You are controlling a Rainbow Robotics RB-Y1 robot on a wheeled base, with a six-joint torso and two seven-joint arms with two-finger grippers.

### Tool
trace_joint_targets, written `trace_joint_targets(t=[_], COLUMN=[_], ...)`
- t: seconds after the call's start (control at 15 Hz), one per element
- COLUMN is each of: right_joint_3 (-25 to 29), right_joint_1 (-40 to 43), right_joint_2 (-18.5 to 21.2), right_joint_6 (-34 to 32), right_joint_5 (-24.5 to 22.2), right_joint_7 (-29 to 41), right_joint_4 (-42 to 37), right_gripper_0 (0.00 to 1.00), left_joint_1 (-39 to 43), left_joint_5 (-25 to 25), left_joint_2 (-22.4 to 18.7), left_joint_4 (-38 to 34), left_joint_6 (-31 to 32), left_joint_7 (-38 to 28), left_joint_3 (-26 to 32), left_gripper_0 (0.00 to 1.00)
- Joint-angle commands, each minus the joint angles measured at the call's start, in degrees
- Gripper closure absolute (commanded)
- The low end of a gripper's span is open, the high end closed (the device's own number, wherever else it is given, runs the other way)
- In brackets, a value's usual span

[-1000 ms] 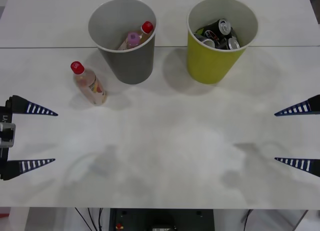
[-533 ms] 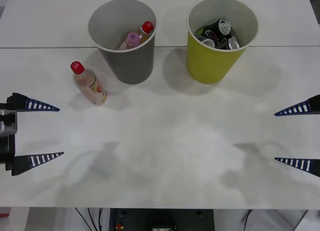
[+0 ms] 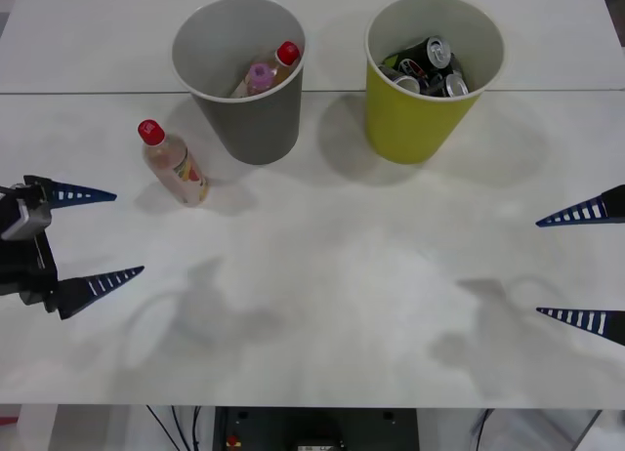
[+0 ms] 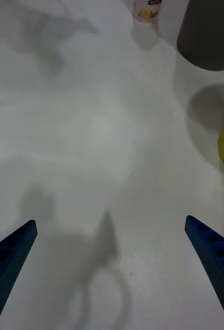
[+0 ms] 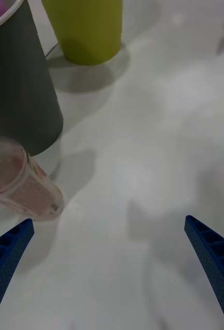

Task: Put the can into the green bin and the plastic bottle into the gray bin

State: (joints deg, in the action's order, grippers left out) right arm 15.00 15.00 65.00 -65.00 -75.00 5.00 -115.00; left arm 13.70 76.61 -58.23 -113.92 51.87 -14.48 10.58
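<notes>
White matte tabletop (image 3: 322,266) lies bare between both spread pincers. Ahead of the left gripper (image 3: 94,234), the clear, red-capped plastic bottle (image 3: 174,164) stands just beside the tapered gray bin (image 3: 244,80); beyond, the green bin (image 3: 420,109) holds cans. Right gripper (image 3: 580,266) hangs well apart.

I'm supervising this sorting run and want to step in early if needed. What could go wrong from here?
1. The plastic bottle stands upright close to the gray bin; the open left end effector, approaching from the side, might tip it or bump the bin.
2. The gray bin already holds two bottles leaning inside, so a dropped bottle may wedge against them or rock the bin.
3. The right end effector waits open at the table's right edge, so little risk there.
</notes>
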Motion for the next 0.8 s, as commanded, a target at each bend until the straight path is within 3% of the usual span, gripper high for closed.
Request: trace_joint_targets(t=[0.07, 0.27, 0.4, 0.6, 0.8], right_joint_3=[0.0, 0.0, 0.0, 0.0, 0.0], right_joint_1=[0.0, 0.0, 0.0, 0.0, 0.0], right_joint_2=[0.0, 0.0, 0.0, 0.0, 0.0], right_joint_6=[0.0, 0.0, 0.0, 0.0, 0.0], right_joint_5=[0.0, 0.0, 0.0, 0.0, 0.0], right_joint_7=[0.0, 0.0, 0.0, 0.0, 0.0], right_joint_4=[0.0, 0.0, 0.0, 0.0, 0.0], right_gripper_0=[0.0, 0.0, 0.0, 0.0, 0.0], left_joint_1=[0.36, 0.36, 0.36, 0.19, -0.61], left_joint_5=[1.7, 3.02, 1.96, -2.17, -2.7], left_joint_2=[-0.04, -0.04, 1.36, 7.78, 11.91], left_joint_4=[-0.34, -0.51, 0.1, 3.62, 5.73], left_joint_6=[-5.02, -8.36, -8.8, -8.71, -8.71], left_joint_7=[-5.83, -10.92, -10.4, -4.42, -1.43], left_joint_3=[-1.53, -2.14, -1.61, -0.3, -0.03], left_gripper_0=[0.0, 0.0, 0.0, 0.0, 0.0])
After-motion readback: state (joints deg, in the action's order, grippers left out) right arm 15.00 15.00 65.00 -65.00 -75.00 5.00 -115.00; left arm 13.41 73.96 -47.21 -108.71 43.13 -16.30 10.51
